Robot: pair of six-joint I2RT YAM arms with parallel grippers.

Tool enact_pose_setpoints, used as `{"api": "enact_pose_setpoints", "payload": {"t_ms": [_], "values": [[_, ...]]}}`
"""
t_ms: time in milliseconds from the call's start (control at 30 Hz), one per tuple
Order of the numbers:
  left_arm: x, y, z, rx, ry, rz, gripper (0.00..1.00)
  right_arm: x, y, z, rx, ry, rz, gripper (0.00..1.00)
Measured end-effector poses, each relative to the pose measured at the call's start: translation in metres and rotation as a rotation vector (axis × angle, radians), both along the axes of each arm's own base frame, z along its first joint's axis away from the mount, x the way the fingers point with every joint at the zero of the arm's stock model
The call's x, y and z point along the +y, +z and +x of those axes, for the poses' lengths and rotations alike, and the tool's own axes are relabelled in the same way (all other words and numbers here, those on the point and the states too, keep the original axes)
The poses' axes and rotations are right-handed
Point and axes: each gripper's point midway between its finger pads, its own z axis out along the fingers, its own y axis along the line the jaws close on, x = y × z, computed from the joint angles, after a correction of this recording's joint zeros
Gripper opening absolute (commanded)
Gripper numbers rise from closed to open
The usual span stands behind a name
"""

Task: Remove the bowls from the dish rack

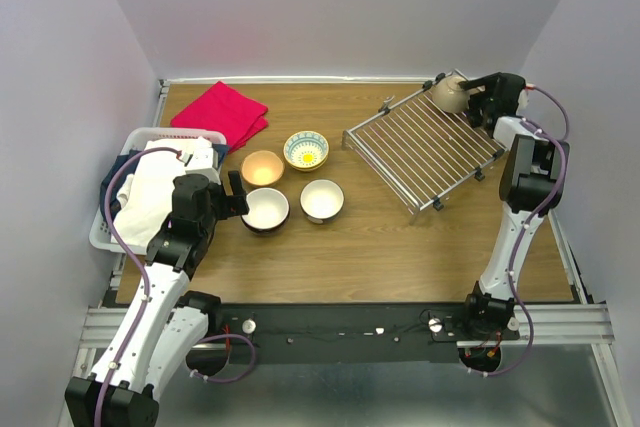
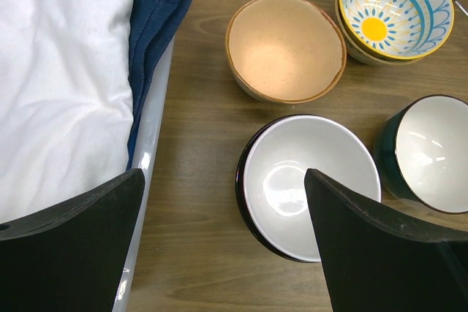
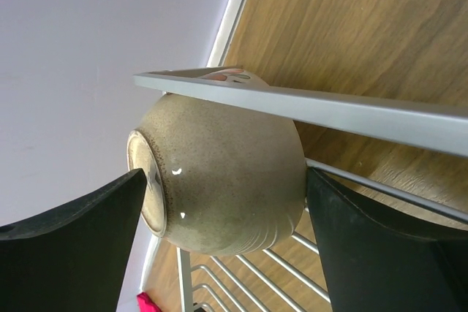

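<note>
A wooden table boxed in by pale lilac walls carries everything. One tan bowl lies on its side at the far corner of the dish rack, against the rim. It sits squarely between the fingers of the right claw, which are spread wide, one at the bowl's foot and one by its mouth.

The left claw is spread too, with nothing between its fingers. A dark bowl with a white inside sits partly under its right finger. A peach-lined bowl sits just beyond its fingertips. A teal bowl and a floral bowl stand off to its right. Left of this claw sits a white basket of white cloth and denim, with a red cloth beyond it.
</note>
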Motion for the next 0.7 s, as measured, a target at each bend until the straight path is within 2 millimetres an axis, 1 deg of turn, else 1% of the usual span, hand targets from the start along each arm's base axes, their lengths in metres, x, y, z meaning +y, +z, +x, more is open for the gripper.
{"api": "enact_pose_setpoints", "payload": {"t_ms": [67,100,200,233,400,433,500,533,700], "values": [[0.000,0.000,0.000,0.001,0.001,0.001,0.99,0.001,0.000,0.000,-0.008,0.001,0.007,0.89],[0.000,-0.001,0.000,0.001,0.001,0.001,0.99,0.001,-0.001,0.000,-0.008,0.002,0.011,0.84],[0.000,-0.001,0.000,0.002,0.000,0.003,0.99,0.000,-0.003,-0.001,-0.015,-0.001,0.018,0.77],[0.000,-0.001,0.000,0.002,0.001,0.003,0.99,0.000,-0.003,-0.001,-0.019,-0.003,0.022,0.72],[0.001,-0.001,-0.001,0.002,0.001,0.004,0.99,-0.001,-0.006,-0.004,-0.047,-0.012,0.036,0.57],[0.001,-0.001,-0.001,0.001,0.001,0.004,0.99,-0.001,-0.004,-0.004,-0.057,-0.013,0.036,0.53],[0.001,-0.001,-0.001,0.001,0.001,0.004,0.99,0.000,-0.002,-0.007,-0.065,-0.013,0.036,0.48],[0.001,-0.001,-0.001,0.000,0.001,0.004,0.99,0.000,-0.001,-0.009,-0.065,-0.012,0.033,0.44],[0.001,0.001,-0.001,-0.006,0.001,0.003,0.99,0.002,0.004,-0.020,-0.057,-0.003,0.016,0.38]]}}
